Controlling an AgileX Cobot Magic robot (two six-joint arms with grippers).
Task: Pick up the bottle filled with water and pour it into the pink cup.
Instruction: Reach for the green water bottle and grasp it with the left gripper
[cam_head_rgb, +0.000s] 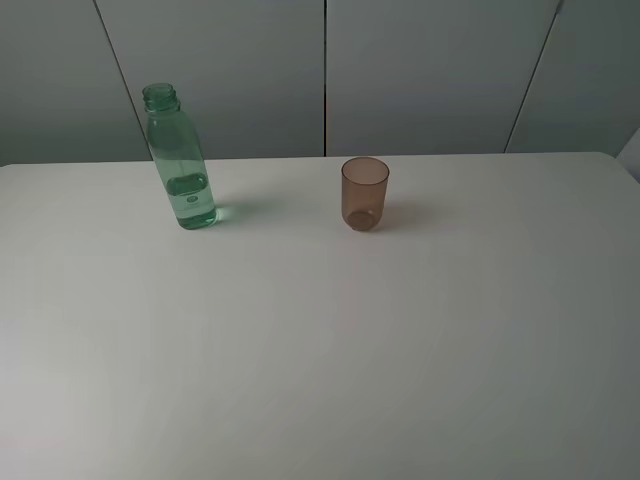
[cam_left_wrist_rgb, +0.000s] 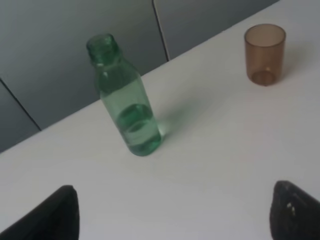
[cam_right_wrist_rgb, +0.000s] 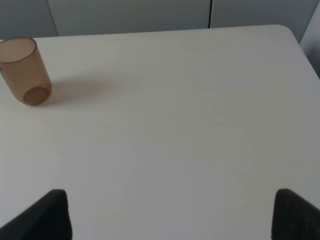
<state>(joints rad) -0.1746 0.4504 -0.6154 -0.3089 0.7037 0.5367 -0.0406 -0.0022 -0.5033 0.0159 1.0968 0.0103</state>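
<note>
step in hand: pre-grasp, nothing picked up yet. neither arm shows in the high view, both are back off the work area.

bottle (cam_head_rgb: 180, 160) stands upright on the counter (cam_head_rgb: 320, 350), far-left part, near the back edge. no cap, neck open. water looks to fill only the lower part. pink cup (cam_head_rgb: 364, 193) stands upright near the middle, well apart from the bottle, to its right in the high view. looks empty.

left claw (cam_left_wrist_rgb: 172, 215): fingers spread wide, nothing between them, not touching anything. bottle sits ahead of it, slightly off to one side of its centre line. right claw (cam_right_wrist_rgb: 170, 215): also spread wide and empty, with the cup off towards the edge of its view.

next move, my read: the left arm takes it, since the bottle is on its side.
- advance and centre the bottle body between the fingers
- come in at mid-body, below the shoulder, above the base
- close firmly; smooth clear plastic, may slip or flex
- lift straight, keep it upright, as the open neck will spill on tilt
- carry over to the cup, neck above the rim, then tilt slowly

risk: nudging the bottle over on approach. it is tall and mostly empty, so light.
</note>
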